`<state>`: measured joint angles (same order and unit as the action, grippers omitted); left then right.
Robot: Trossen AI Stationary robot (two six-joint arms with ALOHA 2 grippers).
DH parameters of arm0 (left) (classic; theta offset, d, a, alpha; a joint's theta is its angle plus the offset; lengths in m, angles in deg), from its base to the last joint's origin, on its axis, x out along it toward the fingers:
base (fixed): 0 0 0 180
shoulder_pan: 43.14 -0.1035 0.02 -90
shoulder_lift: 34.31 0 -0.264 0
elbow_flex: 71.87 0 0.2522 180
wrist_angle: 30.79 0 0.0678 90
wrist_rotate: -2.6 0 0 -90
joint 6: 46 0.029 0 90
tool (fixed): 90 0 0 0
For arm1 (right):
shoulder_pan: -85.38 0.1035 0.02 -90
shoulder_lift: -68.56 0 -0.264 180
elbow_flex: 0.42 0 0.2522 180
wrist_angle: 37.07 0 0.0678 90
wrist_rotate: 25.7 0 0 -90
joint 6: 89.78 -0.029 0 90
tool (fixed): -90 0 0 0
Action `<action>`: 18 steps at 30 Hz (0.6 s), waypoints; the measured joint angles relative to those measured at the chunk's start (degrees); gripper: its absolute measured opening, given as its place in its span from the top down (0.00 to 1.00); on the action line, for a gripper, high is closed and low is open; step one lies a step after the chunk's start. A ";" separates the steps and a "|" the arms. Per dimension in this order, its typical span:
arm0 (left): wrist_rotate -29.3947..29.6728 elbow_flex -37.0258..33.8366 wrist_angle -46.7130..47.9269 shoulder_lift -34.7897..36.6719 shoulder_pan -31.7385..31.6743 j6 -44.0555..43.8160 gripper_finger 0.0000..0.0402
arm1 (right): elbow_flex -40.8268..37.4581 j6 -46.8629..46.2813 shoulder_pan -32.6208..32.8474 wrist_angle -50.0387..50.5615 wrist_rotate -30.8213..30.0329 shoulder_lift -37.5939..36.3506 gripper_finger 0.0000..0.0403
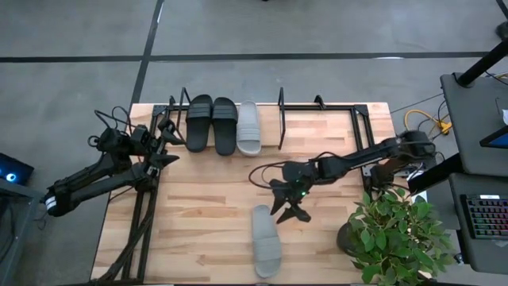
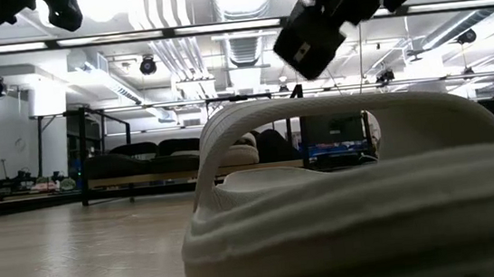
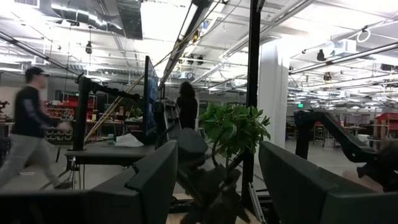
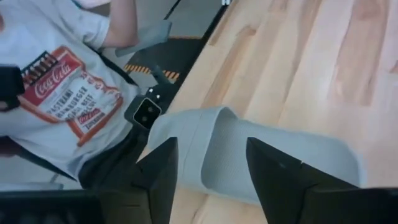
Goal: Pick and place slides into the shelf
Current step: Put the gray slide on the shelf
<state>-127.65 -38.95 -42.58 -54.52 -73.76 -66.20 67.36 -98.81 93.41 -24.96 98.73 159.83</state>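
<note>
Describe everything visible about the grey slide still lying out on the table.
The loose grey slide is a light grey, matte, foam-looking sandal with one wide arched strap and ribbed side. It lies flat, sole down, alone on the wooden tabletop near the front edge, far from the shelf. Nothing touches it; the open right claw hovers just above.

Dark jointed arms, black cables, two-finger right claw (image 1: 290,202)

In the low view the loose grey slide (image 2: 363,209) overflows the frame at three and six o'clock, hiding part of the shelf (image 2: 105,179) behind it, while the person (image 4: 68,87) in the right wrist view is cropped at nine o'clock.
</note>
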 joint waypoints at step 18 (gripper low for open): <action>0.00 0.00 -0.18 0.16 -0.01 0.07 0.47 | 12.98 -0.43 4.15 13.09 4.66 15.74 0.55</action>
<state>-127.65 -38.95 -42.76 -54.36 -73.77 -66.14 80.34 -99.24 97.56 -11.88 103.39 175.57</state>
